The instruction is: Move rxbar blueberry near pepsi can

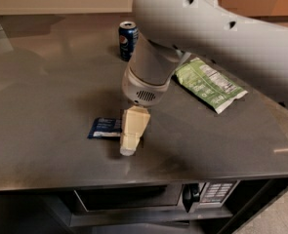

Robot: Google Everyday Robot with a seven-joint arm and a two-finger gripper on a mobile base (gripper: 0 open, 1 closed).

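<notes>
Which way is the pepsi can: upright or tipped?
Upright: the pepsi can stands on its base, silver top up. The tool is down at one end of the rxbar blueberry.

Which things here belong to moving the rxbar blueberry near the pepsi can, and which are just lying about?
Job: rxbar blueberry; pepsi can; gripper, low over one end of the bar.
Lying about: green-and-white snack bag; microwave below the table.

The gripper (129,145) is hanging right over the rxbar blueberry (103,127), covering its right end. The big white arm (202,28) is hiding a corner of the green snack bag (209,84) and is running off the right edge. The bar's white words are looking too blurry to read.
</notes>
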